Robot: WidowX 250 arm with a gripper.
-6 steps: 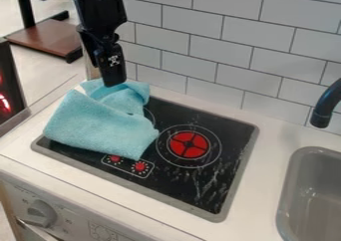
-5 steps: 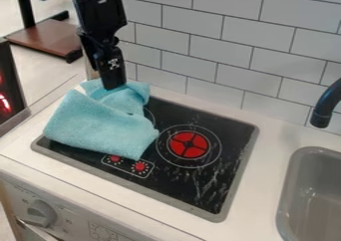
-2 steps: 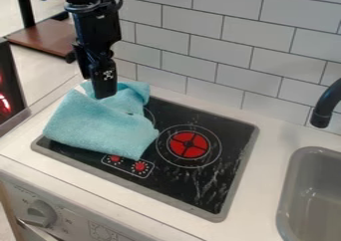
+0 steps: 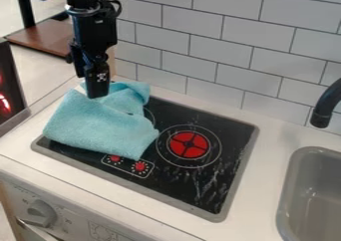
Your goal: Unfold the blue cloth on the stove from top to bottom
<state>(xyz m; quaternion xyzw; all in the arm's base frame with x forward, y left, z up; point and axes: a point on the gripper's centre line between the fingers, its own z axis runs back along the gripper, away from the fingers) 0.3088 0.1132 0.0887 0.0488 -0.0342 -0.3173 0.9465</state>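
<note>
The black gripper (image 4: 96,93) hangs down at the upper left, its tip over the back part of the cloth; whether it touches the cloth cannot be told. The light blue cloth (image 4: 100,128) lies folded and rumpled across the left side of the black stove top (image 4: 226,140), with a raised fold at its back edge. It covers most of the left burner and reaches close to the red knobs at the front.
To the right are a grey sink (image 4: 319,195) and a black faucet (image 4: 323,108). A tiled wall (image 4: 220,41) stands behind the counter (image 4: 266,130). A dark object with red lights (image 4: 5,98) is at the left edge.
The gripper has moved forward and slightly left, from the cloth's back edge to over its back part, and sits a little lower in the view. The cloth keeps its shape and place.
</note>
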